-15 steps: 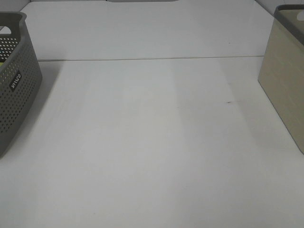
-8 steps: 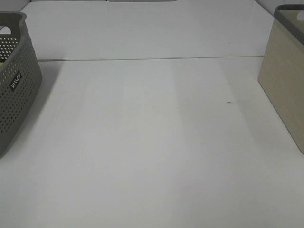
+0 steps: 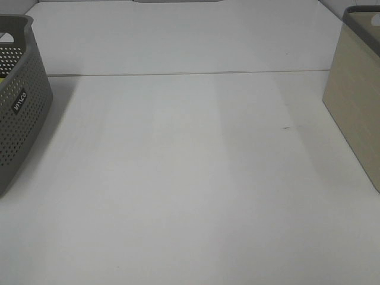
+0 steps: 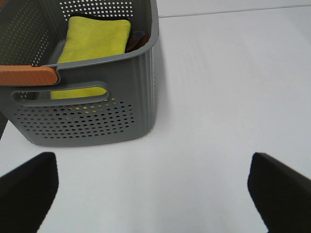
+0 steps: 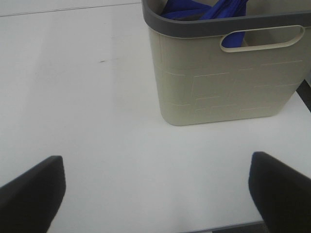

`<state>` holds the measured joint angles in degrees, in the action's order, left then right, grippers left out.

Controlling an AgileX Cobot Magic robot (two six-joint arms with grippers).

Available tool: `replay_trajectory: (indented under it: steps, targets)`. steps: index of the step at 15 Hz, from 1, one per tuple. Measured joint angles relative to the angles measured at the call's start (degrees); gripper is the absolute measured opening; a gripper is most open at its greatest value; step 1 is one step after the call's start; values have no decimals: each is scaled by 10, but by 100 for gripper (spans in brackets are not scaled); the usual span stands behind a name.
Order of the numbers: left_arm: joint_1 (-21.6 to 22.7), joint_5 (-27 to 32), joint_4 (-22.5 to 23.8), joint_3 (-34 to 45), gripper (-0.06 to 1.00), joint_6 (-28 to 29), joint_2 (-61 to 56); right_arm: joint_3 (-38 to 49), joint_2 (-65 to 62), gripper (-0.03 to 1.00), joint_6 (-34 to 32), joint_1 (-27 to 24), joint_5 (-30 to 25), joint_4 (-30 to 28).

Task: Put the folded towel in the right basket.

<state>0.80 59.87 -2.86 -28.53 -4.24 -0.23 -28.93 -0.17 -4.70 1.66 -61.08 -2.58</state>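
Towel (image 4: 95, 42): yellow, folded, lying inside the grey basket (image 4: 92, 119) at the table's 9 o'clock edge.
Beige basket (image 5: 223, 73): target, at 3 o'clock; blue cloth (image 5: 209, 8) inside.
Left gripper (image 4: 153, 187): fingers spread, empty, facing the grey basket, likely to reach in.
Right gripper (image 5: 155, 191): spread, empty.

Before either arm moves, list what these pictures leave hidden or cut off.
- Grey basket: its wall hides the lower part of the yellow towel; the dark thing beside the towel is too hidden to name.
- Beige basket: its rim and the wrist view's edge hide most of the blue cloth.
- High view: both baskets are cropped, their contents unseen; neither arm shows.
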Motion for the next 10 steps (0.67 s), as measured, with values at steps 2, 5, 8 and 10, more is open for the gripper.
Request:
replay_trajectory:
  steps: [2, 5, 8, 10]
  targets:
    - [0, 0, 0, 0, 99, 0, 0, 0, 0, 97, 0, 0, 0, 0]
    - [0, 0, 0, 0, 99, 0, 0, 0, 0, 97, 0, 0, 2, 0]
    - [0, 0, 0, 0, 99, 0, 0, 0, 0, 97, 0, 0, 2, 0]
    - [0, 0, 0, 0, 99, 0, 0, 0, 0, 97, 0, 0, 2, 0]
